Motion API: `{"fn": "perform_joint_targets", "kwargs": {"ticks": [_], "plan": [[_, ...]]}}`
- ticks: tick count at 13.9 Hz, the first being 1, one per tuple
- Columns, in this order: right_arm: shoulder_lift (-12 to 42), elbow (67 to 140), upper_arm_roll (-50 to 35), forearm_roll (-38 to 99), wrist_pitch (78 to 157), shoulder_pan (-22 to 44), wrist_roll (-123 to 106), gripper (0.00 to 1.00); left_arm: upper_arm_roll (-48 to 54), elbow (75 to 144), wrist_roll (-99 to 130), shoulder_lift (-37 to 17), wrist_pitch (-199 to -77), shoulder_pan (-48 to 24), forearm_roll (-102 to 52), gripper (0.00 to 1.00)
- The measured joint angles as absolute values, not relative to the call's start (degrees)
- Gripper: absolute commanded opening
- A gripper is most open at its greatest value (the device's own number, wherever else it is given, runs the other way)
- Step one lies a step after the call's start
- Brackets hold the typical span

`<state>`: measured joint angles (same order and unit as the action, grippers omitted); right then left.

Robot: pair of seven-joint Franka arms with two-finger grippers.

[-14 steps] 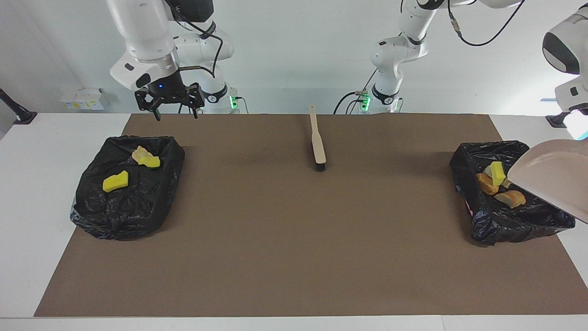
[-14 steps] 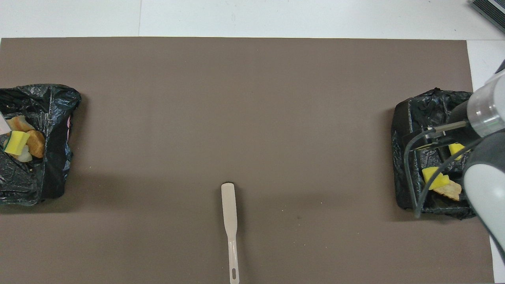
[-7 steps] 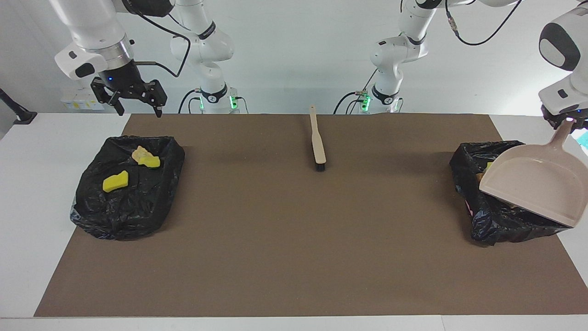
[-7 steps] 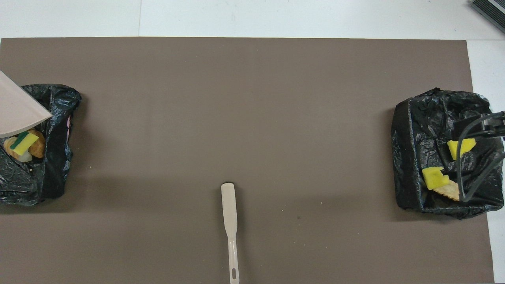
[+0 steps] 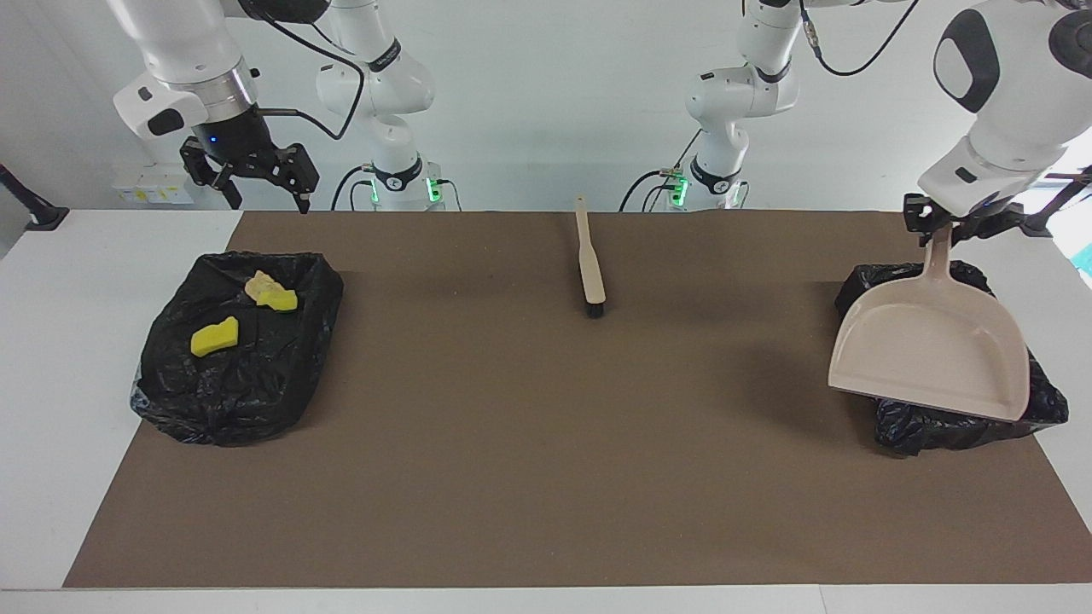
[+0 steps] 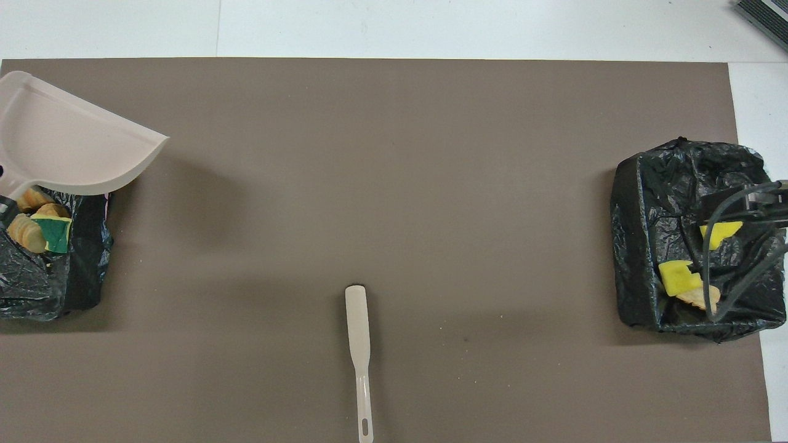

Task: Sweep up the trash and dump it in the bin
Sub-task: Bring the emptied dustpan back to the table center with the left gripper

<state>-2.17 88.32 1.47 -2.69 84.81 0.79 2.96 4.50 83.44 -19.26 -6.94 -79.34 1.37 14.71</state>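
brown matting covers most of the white desk (image 5: 51, 358), with a black-lined bin at each end. a second ago the dustpan (image 5: 934, 345) was tipped steeply off past the bin (image 5: 968, 426) at the left arm's end, its mouth low over the bag; now it has swung in and levelled out above that bin, handle pinched shut in the left hand (image 5: 938, 223), pan hanging down from the grip. in the overhead view the pan (image 6: 68, 147) shows bare inside, and the trash (image 6: 37, 221) lies in the bag just under its handle end, at about 6 o'clock from the pan: tan chunks and a sponge bit lying green side up. so i judge the dump done and the pan being brought away.

the right hand (image 5: 249, 175) has drifted toward the desk's end and hangs with its fingers spread wide, holding nothing, over the desk edge by the other bin (image 5: 239, 350), at about 12 o'clock from it in the facing view. that bin holds two yellow sponge bits (image 5: 214, 336) and a pale chunk (image 5: 258, 284).

the brush (image 5: 589, 264) lies alone mid-mat near the robots, bristles pointing away from them, at roughly 9 o'clock from the dustpan in the facing view. no scraps show on the mat, so little seems left but setting the pan down; nothing lies in its path.
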Motion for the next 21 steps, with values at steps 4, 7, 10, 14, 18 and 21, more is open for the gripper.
{"fn": "perform_joint_targets", "kwargs": {"ticks": [4, 7, 10, 14, 18, 21], "plan": [[-2.5, 88.8, 1.5, -1.2, 85.1, 0.3, 3.0, 1.00, 4.8, 86.2, -4.9, -7.1, -78.4, -5.2, 8.6, 0.00], [-2.9, 89.9, 1.6, 0.9, 86.0, -0.4, 3.0, 1.00, 4.8, 87.8, 4.3, -7.4, -82.7, -6.8, 4.2, 0.00], [-3.3, 91.4, 1.6, 1.1, 88.1, -0.4, 3.0, 1.00, 4.8, 91.5, 10.1, -7.6, -91.1, -12.3, 1.6, 0.00], [-3.5, 91.5, 1.2, 1.1, 88.2, -0.4, 3.0, 1.00, 4.9, 98.3, 17.1, -8.8, -105.0, -19.5, -2.4, 0.00], [-3.5, 91.5, 1.2, 1.1, 88.2, -0.4, 3.0, 1.00, 4.9, 99.9, 26.4, -14.2, -115.4, -25.6, -3.0, 0.00], [-3.5, 91.5, 1.2, 1.1, 88.2, -0.4, 3.0, 1.00, 4.9, 100.0, 28.8, -17.1, -120.3, -28.8, -3.0, 0.00]]}}
